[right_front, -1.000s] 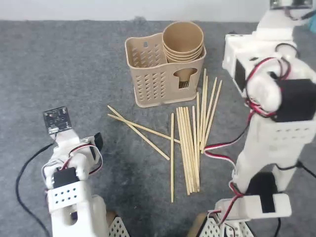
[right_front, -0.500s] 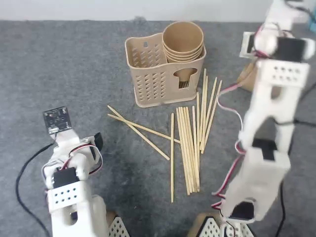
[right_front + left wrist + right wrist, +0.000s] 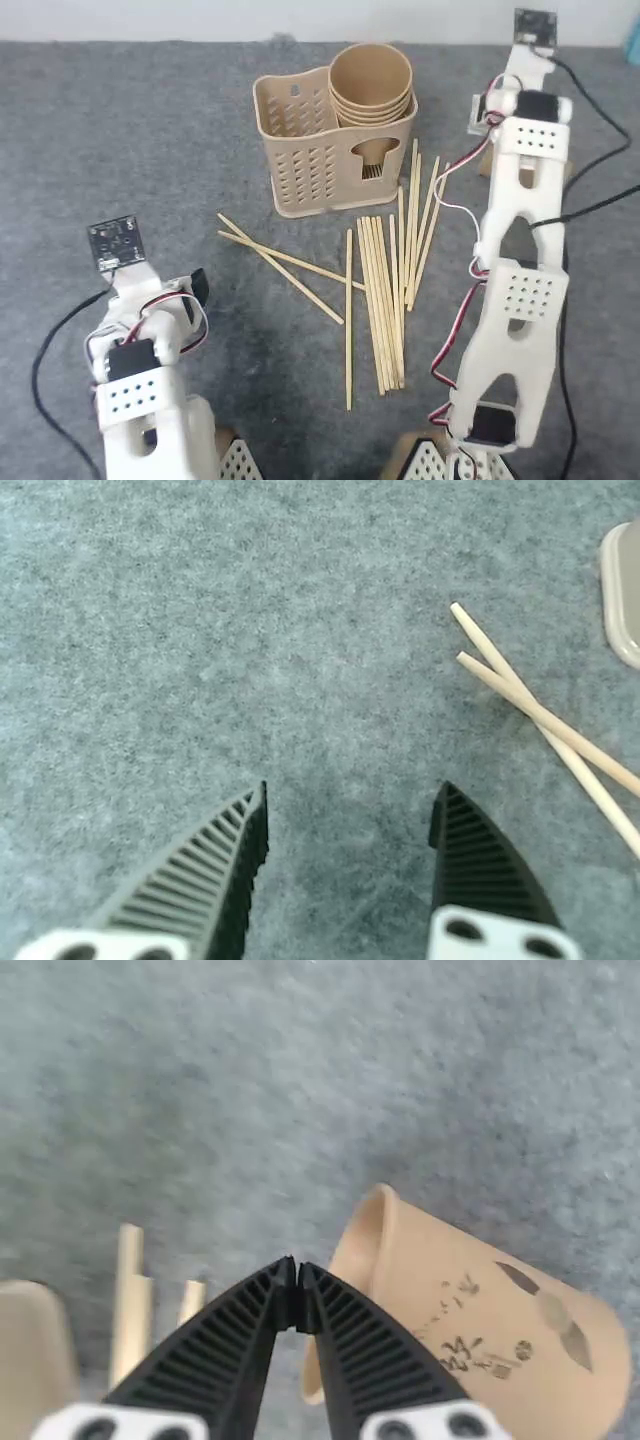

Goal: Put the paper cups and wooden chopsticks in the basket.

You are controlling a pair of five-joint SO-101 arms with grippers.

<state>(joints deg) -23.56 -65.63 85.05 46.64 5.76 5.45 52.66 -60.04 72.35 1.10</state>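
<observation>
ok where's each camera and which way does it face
High: above the mat, looking down on basket, chopsticks, left arm, right arm.
Left wrist: on that arm, facing the mat past the open left gripper.
Right wrist: on that arm, facing a tipped cup past the shut right gripper.
High and left wrist share the crossed chopsticks.

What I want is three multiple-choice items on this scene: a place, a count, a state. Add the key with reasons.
1. Where is the stack of paper cups?
A) in the basket
B) under the basket
C) in a gripper

2. How many chopsticks lie ahead of the left gripper in its wrist view?
A) none
B) two
C) five

3. The left gripper is:
A) open
B) shut on a chopstick
C) shut on a cup

Key:
1 A, the stack stands in one compartment.
2 B, two crossed sticks show.
3 A, its jaws stand apart, holding nothing.
</observation>
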